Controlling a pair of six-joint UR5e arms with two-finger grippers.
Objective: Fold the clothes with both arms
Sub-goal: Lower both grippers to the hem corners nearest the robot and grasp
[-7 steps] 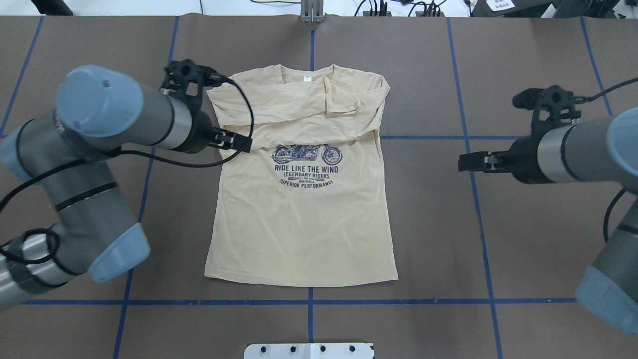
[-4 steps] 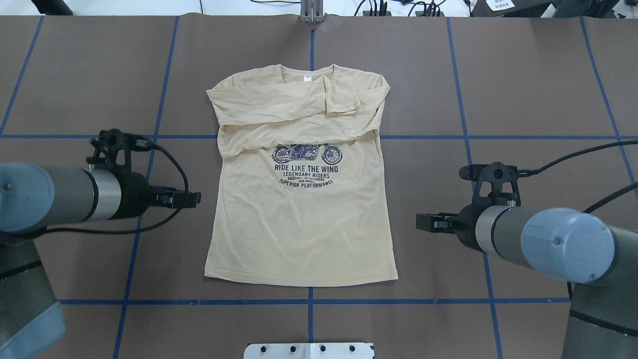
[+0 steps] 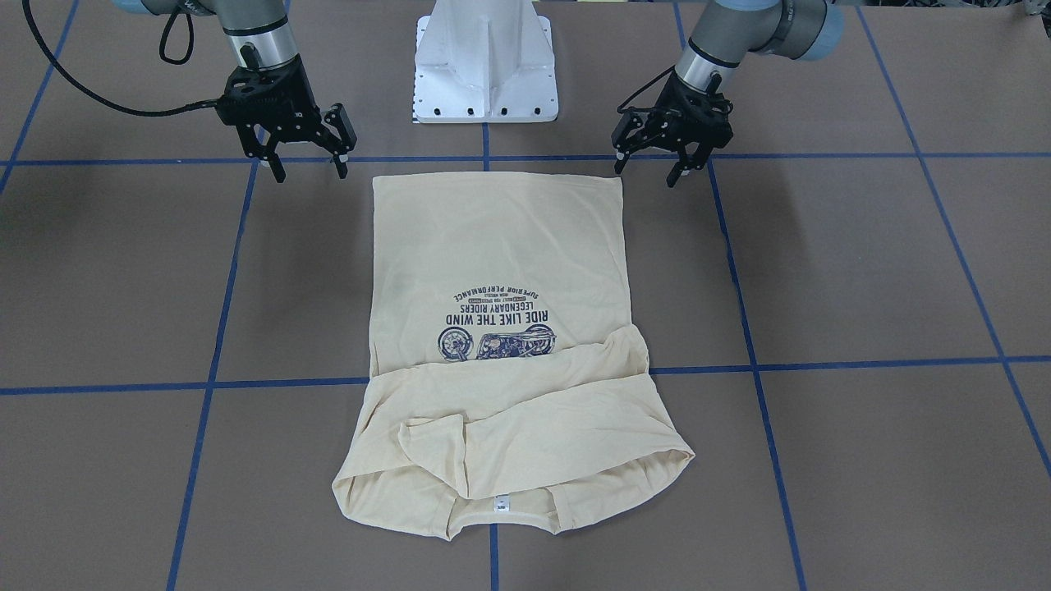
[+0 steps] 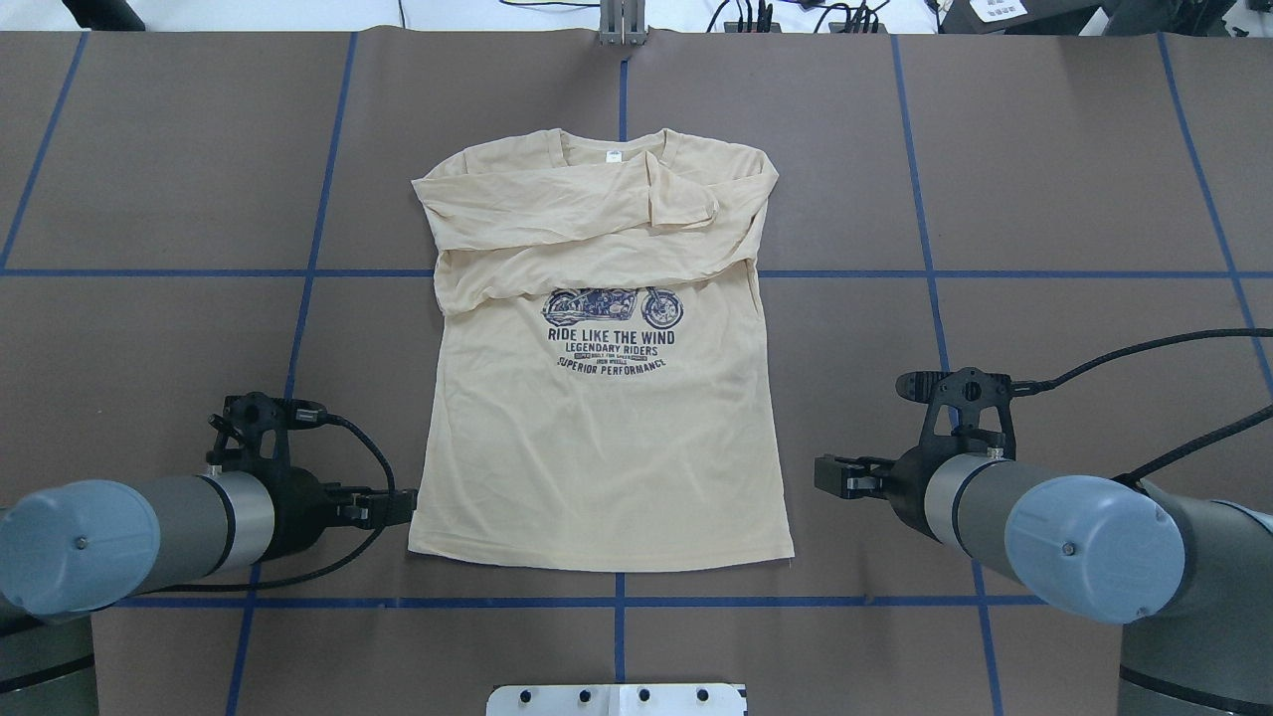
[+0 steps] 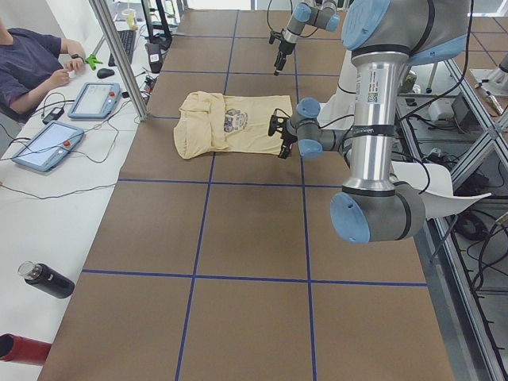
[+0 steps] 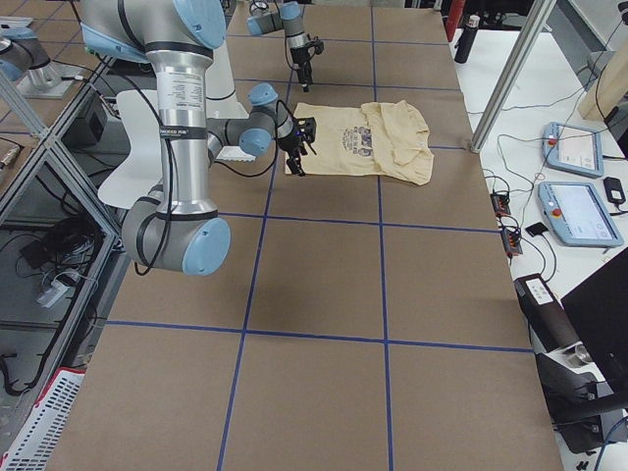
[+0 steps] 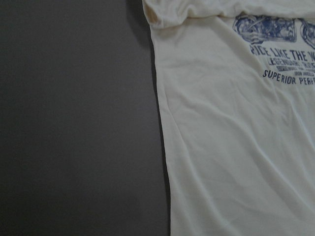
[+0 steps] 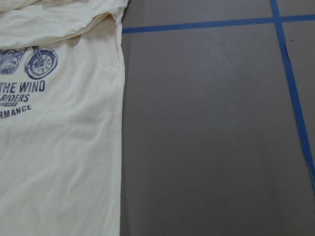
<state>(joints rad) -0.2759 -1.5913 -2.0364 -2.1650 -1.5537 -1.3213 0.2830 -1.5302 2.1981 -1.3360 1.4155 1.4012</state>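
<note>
The clothes are one cream-yellow long-sleeved T-shirt (image 4: 597, 447) lying flat, print up, on the brown table (image 4: 1044, 199). Both sleeves are folded across the chest (image 3: 525, 427), and the neck points away from the robot. My left gripper (image 4: 393, 505) hovers open just outside the hem's left corner, seen also in the front-facing view (image 3: 649, 171). My right gripper (image 4: 830, 475) is open a little off the hem's right side, with nothing between its fingers (image 3: 310, 174). The left wrist view shows the shirt's side edge (image 7: 162, 147). The right wrist view shows the opposite edge (image 8: 120, 147).
The white pedestal base (image 3: 484, 66) stands just behind the hem. Blue tape lines (image 4: 617, 602) cross the table. A person's arm (image 5: 36, 75), two tablets (image 5: 95, 99) and bottles (image 5: 48, 279) are on the white bench at the far side.
Both arms have swung back toward the robot, from beside the sleeves and chest to the shirt's hem corners. The shirt has not moved.
</note>
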